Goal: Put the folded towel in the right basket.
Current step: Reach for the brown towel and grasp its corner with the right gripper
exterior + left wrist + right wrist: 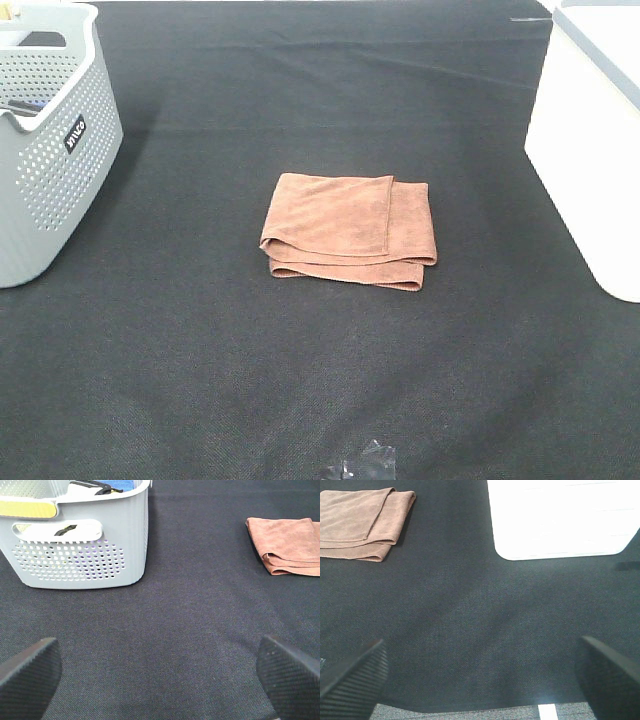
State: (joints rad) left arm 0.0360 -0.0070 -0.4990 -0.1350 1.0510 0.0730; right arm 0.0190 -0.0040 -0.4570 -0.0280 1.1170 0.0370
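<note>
A folded brown towel [348, 230] lies flat in the middle of the black table. It also shows in the left wrist view [287, 545] and the right wrist view [362, 522]. The right basket [595, 140] is white and stands at the table's right edge; its wall shows in the right wrist view [560, 517]. My left gripper [160, 680] is open and empty, well above bare cloth, well short of the towel. My right gripper [480, 680] is open and empty, over bare cloth between the towel and the white basket. Neither gripper shows clearly in the exterior view.
A grey perforated basket [45, 150] stands at the back left with items inside; it also shows in the left wrist view [80, 540]. A small piece of clear, shiny plastic lies at the front edge. The table's front edge [470, 714] shows below the right gripper.
</note>
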